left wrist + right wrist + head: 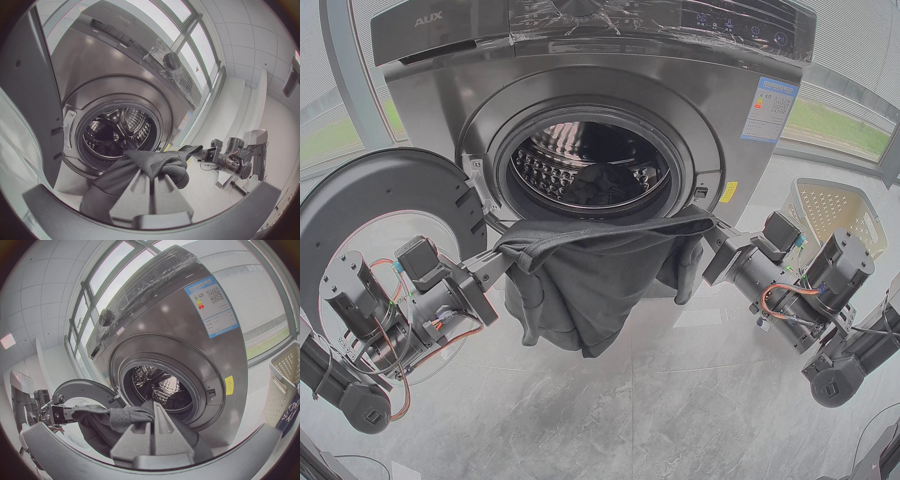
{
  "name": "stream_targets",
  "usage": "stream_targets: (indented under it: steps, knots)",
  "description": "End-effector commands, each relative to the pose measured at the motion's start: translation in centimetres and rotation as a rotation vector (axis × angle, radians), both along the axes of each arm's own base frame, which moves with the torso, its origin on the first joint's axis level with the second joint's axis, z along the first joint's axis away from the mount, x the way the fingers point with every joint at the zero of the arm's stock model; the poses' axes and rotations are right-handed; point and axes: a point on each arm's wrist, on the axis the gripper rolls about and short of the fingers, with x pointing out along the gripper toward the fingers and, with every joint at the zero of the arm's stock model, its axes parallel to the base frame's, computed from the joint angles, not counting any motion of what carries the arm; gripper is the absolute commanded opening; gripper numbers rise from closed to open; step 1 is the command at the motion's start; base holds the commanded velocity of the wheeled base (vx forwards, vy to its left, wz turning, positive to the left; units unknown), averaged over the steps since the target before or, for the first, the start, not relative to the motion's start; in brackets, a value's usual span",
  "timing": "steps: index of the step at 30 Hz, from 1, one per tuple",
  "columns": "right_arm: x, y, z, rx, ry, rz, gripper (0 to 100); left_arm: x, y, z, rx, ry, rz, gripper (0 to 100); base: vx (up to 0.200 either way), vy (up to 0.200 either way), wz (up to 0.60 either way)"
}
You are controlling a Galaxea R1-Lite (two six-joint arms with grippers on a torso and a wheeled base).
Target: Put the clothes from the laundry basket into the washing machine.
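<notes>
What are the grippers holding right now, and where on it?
One dark garment, stretched between both in front of the washing machine: left gripper pinches one end of its top edge, right gripper the other end.

We see bright daylight pouring through the windows (pixel 204 50) behind the washing machine (pixel 675 94); glare streaks its wrapped top, the drum (pixel 569 147) glints, the floor (pixel 650 400) shines pale. Both wrist views bulge, corners dark

Garment (pixel 594 281) strung between left gripper (pixel 503 253) and right gripper (pixel 709 228) before washing machine (pixel 675 94); laundry basket (pixel 837 212) at right.
</notes>
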Motion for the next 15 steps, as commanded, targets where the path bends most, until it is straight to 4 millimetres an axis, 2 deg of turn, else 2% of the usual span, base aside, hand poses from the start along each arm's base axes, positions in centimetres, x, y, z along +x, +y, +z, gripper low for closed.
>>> stream_targets:
  steps: [1,2,4,10,15]
  knots:
    - [-1.0,0.5,0.6,0.011,-0.015,0.034,0,0.6,-0.4,-2.2,0.041,0.078,-0.011,0,0.0,0.0,0.0]
    - [-1.0,0.5,0.6,0.011,-0.015,0.034,0,0.6,-0.4,-2.2,0.041,0.078,-0.011,0,0.0,0.0,0.0]
    - [-1.1,0.6,0.6,0.014,-0.015,0.041,0,1.6,-0.6,-3.6,0.066,0.121,-0.001,0,0.0,0.0,0.0]
    - [-1.0,0.7,0.5,0.01,-0.01,0.043,0,2.4,-0.6,-3.9,0.066,0.128,-0.017,0,0.0,0.0,0.0]
    - [-1.3,1.0,0.5,0.011,-0.009,0.055,0,3.5,-1.2,-5.8,0.092,0.181,-0.023,0,0.0,0.0,0.0]
